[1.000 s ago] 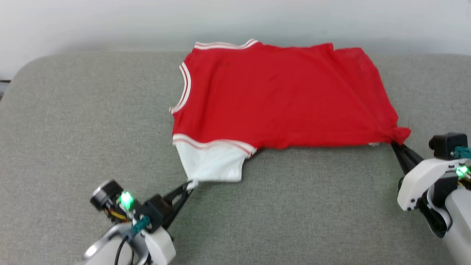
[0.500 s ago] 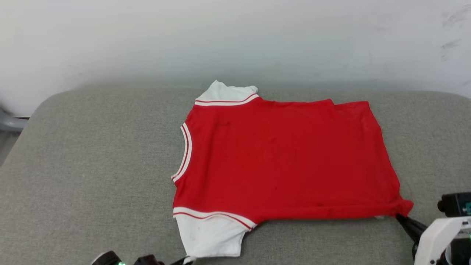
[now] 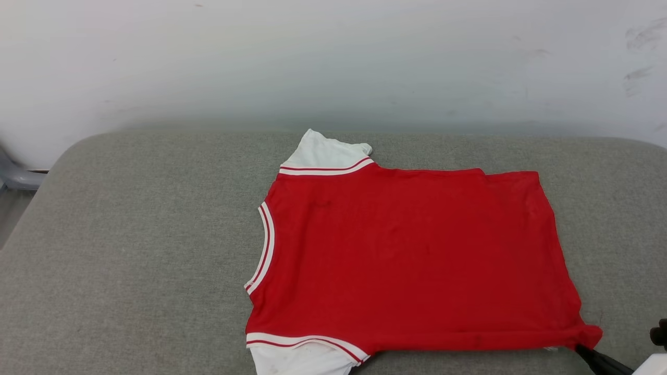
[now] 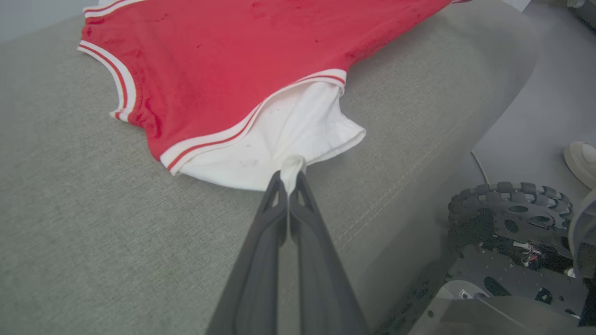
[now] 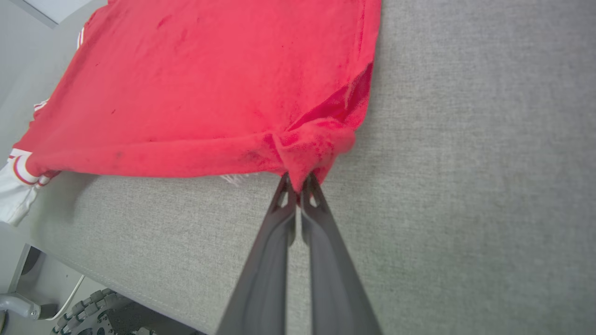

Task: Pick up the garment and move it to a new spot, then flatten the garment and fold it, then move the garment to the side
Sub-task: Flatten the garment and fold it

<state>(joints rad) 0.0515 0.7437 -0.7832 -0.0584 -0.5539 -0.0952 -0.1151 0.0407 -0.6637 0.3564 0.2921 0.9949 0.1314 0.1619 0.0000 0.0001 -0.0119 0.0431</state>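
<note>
- At the far left we see a grey fabric cushion with a pale wall rising behind it.
- The left gripper has its two dark fingers pressed together on a pinch of white cloth. This is the edge of the near sleeve, drawn up into a small peak at the tips.
- The garment lies spread flat on the cushion, right of its middle and plain red side up. Its striped neckline faces left and its hem faces right.
- The far sleeve, white above a red-and-white band, pokes out of the garment's far edge toward the wall.
- The right gripper is clamped on the near hem corner, where the red cloth is bunched into a knot. Just beyond the knot we see the hem layers gape a little.
- In the head view, one dark finger of that gripper meets the same corner at the lower right.
- Past the cushion's front edge, the left wrist view shows a knobbly black wheel of the robot's base on the grey floor. A pale shoe sits at that view's right edge.
</note>
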